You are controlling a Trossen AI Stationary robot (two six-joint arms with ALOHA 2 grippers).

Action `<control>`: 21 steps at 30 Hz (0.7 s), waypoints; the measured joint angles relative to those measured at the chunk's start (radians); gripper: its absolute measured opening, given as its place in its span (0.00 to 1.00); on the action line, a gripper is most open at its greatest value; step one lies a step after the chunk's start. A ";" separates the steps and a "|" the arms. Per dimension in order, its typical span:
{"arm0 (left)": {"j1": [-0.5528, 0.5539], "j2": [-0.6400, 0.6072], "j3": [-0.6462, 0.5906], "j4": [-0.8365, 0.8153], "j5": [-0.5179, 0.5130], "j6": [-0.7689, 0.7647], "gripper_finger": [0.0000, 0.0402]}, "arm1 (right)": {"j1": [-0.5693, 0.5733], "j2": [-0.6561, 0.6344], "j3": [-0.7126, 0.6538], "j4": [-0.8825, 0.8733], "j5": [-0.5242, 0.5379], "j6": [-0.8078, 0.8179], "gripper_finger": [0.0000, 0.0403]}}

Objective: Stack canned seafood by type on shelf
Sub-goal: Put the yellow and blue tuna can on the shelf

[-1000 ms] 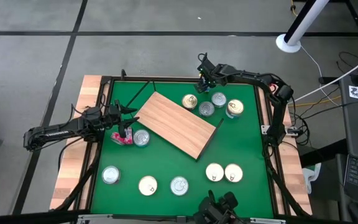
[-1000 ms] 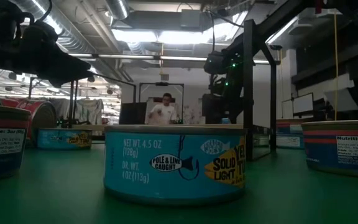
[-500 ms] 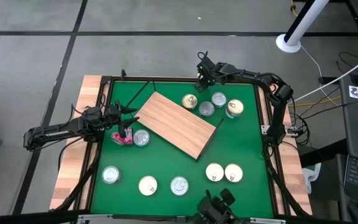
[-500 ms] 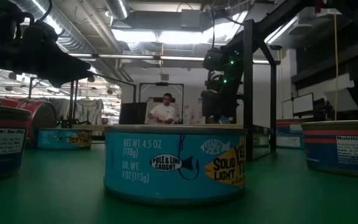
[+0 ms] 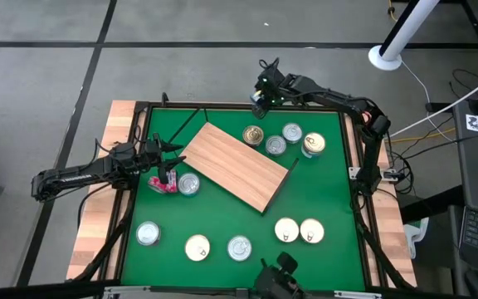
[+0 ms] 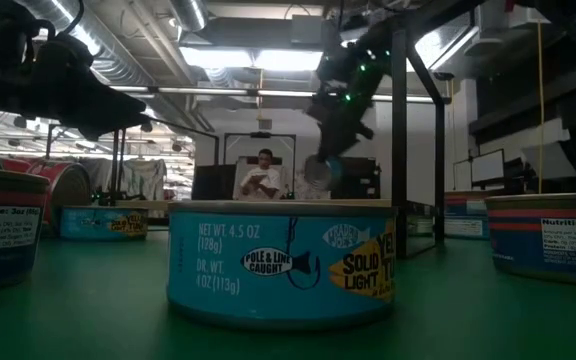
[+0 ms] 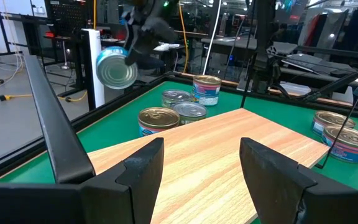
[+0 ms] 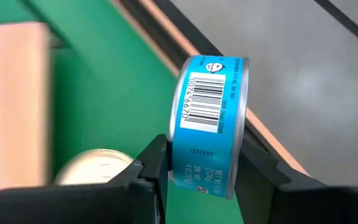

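High view: right gripper (image 5: pixel 258 101) clamps blue tin (image 8: pixel 209 118) above mat's far edge; left gripper (image 5: pixel 173 164) open.

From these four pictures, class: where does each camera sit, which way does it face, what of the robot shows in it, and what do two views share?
High view: above the table, facing straight down on the light-brown wood-grain board; both dark arms show.
Low view: at table-top height, facing level across the green mat; the right arm shows, raised.
Left wrist view: on the left arm, facing across the board; the open left pincer shows.
Right wrist view: on the right arm; the right pincer grips a blue-labelled round tin.
Shared: that lifted tin also shows in the left wrist view.
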 joint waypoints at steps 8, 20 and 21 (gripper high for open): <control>0.000 0.000 0.000 0.000 0.000 0.000 0.52 | 0.146 0.000 0.057 0.005 0.009 -0.112 0.31; 0.000 0.000 0.000 0.000 0.000 0.000 0.52 | 0.379 0.000 0.058 0.124 0.217 -0.357 0.31; 0.000 0.000 0.000 0.000 0.000 0.000 0.52 | 0.391 0.000 0.058 0.138 0.218 -0.362 0.31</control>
